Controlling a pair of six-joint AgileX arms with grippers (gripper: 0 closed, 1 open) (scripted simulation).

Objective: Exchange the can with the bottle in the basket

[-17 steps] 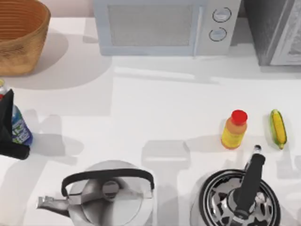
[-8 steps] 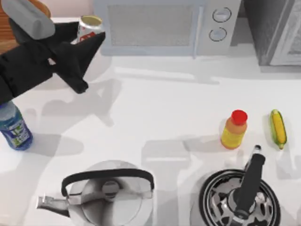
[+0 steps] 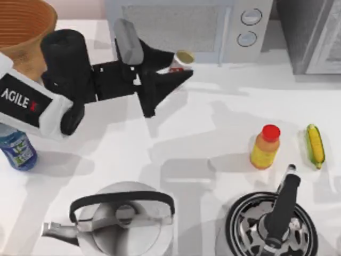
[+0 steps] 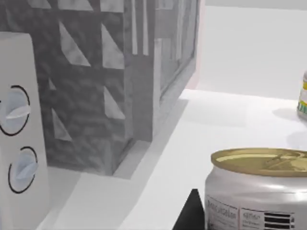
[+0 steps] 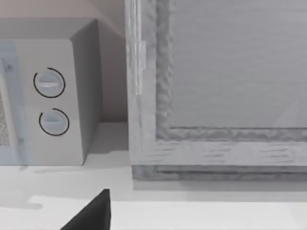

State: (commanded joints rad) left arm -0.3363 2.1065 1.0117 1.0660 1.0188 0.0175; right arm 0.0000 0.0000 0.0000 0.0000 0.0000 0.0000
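My left gripper hangs in front of the microwave, shut on the can, a small white can with red marks and a dull gold top. The can looms close in the left wrist view beside a dark fingertip. Near the table's left edge the bottle, clear with a blue cap and blue-green label, stands upright and free. The woven basket sits at the back left corner, partly covered by my left arm. A dark fingertip of my right gripper shows in the right wrist view.
A microwave spans the back, with a grey cabinet to its right. A steel kettle and a pan with a black handle stand at the front. A yellow-orange bottle and a corn cob stand right.
My left arm has swung from the left edge by the bottle, past the basket, to the front of the microwave, carrying the can rightward. The bottle stays standing.
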